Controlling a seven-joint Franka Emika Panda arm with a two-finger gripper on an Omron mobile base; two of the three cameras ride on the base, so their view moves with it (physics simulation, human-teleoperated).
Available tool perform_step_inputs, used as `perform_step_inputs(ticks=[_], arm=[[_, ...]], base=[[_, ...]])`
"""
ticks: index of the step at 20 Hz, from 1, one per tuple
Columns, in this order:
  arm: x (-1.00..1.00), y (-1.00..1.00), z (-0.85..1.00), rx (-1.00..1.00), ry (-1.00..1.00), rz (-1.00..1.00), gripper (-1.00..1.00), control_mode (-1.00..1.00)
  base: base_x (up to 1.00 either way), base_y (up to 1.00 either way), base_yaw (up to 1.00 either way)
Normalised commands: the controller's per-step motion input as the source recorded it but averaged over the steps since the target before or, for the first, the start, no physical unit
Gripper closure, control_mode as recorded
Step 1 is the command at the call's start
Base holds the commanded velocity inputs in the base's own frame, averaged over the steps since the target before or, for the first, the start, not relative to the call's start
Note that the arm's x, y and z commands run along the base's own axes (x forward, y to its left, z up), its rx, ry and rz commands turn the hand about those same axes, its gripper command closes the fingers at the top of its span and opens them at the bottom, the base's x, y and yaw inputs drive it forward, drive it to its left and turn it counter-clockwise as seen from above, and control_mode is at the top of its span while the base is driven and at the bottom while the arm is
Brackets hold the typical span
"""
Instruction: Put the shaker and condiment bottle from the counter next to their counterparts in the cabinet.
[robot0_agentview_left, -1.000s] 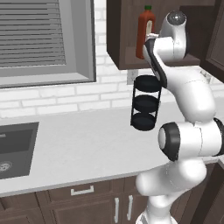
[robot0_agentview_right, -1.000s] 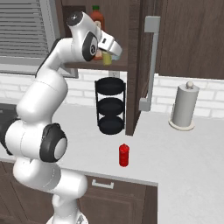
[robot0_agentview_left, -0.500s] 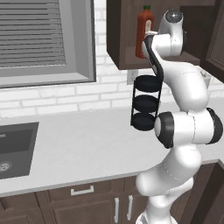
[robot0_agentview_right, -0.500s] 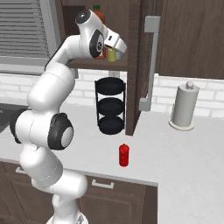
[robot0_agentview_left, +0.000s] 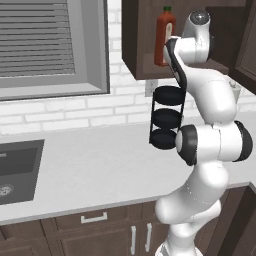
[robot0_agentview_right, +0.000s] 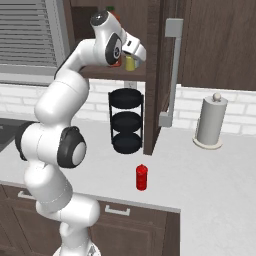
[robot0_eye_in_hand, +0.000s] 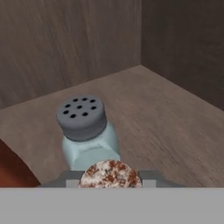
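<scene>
The brown cabinet (robot0_agentview_right: 155, 75) stands open above the bench (robot0_agentview_right: 210, 175). A black rack (robot0_agentview_right: 126, 121) sits below it. The tall orange-red bottle (robot0_agentview_left: 165, 35) and blue shaker (robot0_eye_in_hand: 85, 131) are inside. The claw (robot0_agentview_right: 134, 57) grips the yellow-green shaker (robot0_agentview_right: 130, 63) there. The small red bottle (robot0_agentview_right: 141, 177) waits on the bench.

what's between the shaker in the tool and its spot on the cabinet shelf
The pale blue shaker stands on the shelf directly ahead of the held shaker. Bare shelf lies open beside it, so nothing visible blocks setting it down there.
</scene>
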Motion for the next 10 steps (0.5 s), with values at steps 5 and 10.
perform_step_inputs(ticks=[5, 10], arm=[[0.0, -0.01, -0.25, 0.0, 0.08, 0.0, 1.0, -1.0], [0.02, 0.0, -0.34, 0.0, 0.05, 0.0, 1.0, -1.0]], base=[[0.0, 0.0, 0.0], [0.0, 0.0, 0.0]])
